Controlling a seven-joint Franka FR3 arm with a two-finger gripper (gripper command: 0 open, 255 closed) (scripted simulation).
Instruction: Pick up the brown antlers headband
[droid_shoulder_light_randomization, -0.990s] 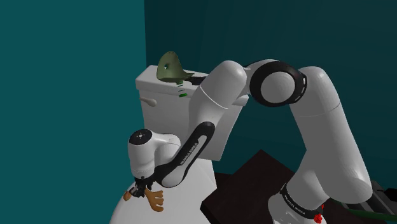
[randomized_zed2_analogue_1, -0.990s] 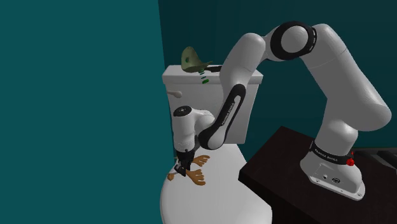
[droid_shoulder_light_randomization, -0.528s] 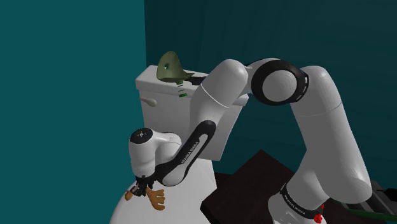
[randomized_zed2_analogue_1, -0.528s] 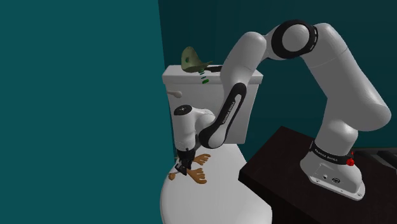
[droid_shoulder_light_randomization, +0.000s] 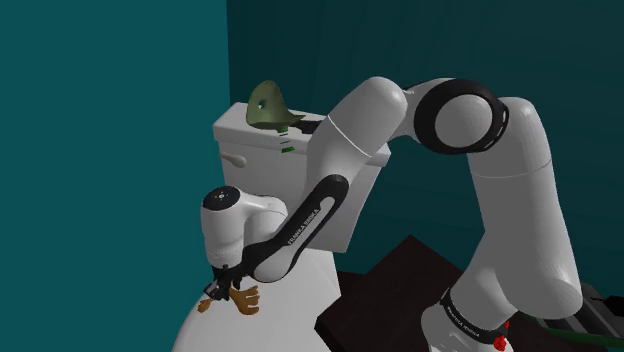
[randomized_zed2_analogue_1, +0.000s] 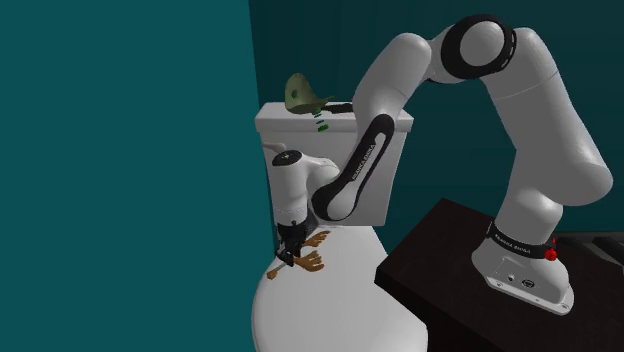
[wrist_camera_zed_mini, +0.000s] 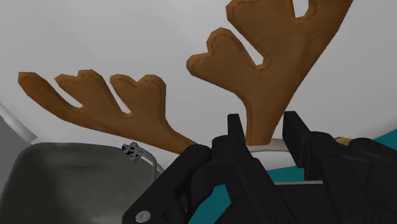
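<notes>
Brown and flat, with stitched edges, the antlers headband (wrist_camera_zed_mini: 137, 105) lies at seven o'clock in the shoulder view, over the rounded white toilet lid (droid_shoulder_light_randomization: 290, 322). The all-black two-finger gripper (wrist_camera_zed_mini: 263, 129) points down at it, jaws clamped on the narrow stem of one antler, probably the only part slim enough to pinch. Whether the headband rests on the lid or hangs just clear cannot be told. At twelve o'clock from it stands the white cistern (droid_shoulder_light_randomization: 250, 170), with an olive-green object (droid_shoulder_light_randomization: 266, 103) on top, well apart.
</notes>
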